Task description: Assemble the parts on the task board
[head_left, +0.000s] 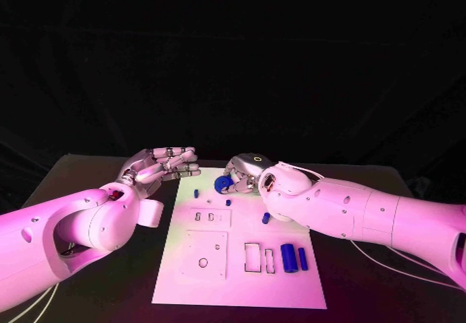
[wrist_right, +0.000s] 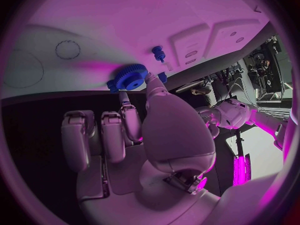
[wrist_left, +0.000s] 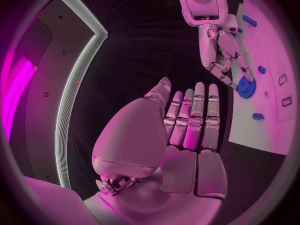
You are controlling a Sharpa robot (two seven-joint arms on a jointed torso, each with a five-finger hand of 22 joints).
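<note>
Gear in the right hand's fingers, over the board's far end

Head view: the right hand (head_left: 248,176) pinched a blue gear (head_left: 223,183) at the far end of the board (head_left: 243,282), at about 12 o'clock from the board's middle. A small peg (head_left: 228,201) stood just nearer, toward 6 o'clock from the gear. The left hand (head_left: 160,167) hung off the board's far left corner, fingers apart, grasping nothing; the right was plainly the nearer.

Left wrist view: the left hand (wrist_left: 187,135) lay flat and released; the gear (wrist_left: 245,87) sat at the right hand's fingertips (wrist_left: 232,74).

Right wrist view: the fingers (wrist_right: 149,83) held the gear (wrist_right: 130,79) by its rim, its face turned away from the board; a peg (wrist_right: 159,52) stood just beyond it.
</note>
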